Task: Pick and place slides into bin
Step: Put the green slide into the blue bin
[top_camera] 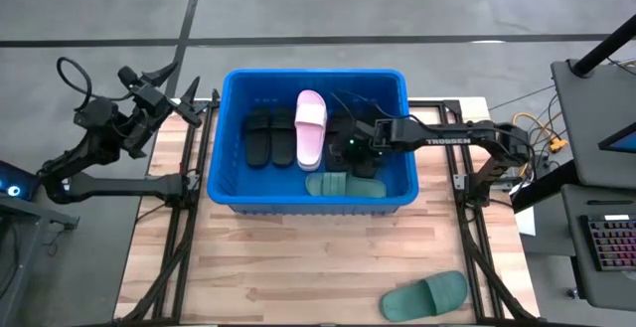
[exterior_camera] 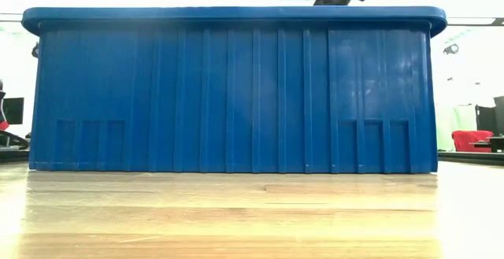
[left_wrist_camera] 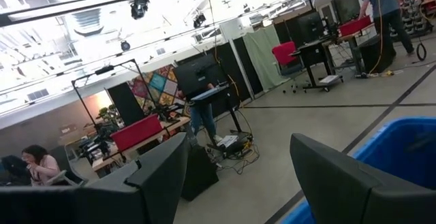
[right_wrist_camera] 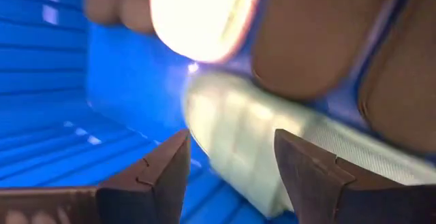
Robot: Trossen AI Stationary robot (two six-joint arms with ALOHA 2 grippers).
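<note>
The blue bin [top_camera: 229,183] stands mid-table, and in the low view its ribbed near wall [exterior_camera: 236,94] hides the contents. Inside lie black slides [top_camera: 270,136], a light pink slide [top_camera: 310,126] and a dark green slide [top_camera: 343,185] flat on the floor by the near wall. More black slides [top_camera: 366,165] lie partly under my right arm. My right gripper [right_wrist_camera: 231,139] hangs open inside the bin, just above the green slide [right_wrist_camera: 238,149], its fingers clear of it. A second green slide [top_camera: 425,295] lies on the table near the front right. My left gripper [left_wrist_camera: 231,183] waits open, raised beyond the bin's left side.
The bin's thick rim [exterior_camera: 236,12] and walls enclose my right gripper. Bare wooden tabletop [top_camera: 298,257] stretches between the bin and the near edge. A desk with a keyboard [top_camera: 608,243] stands off the table's right side. People and furniture show far off in the room.
</note>
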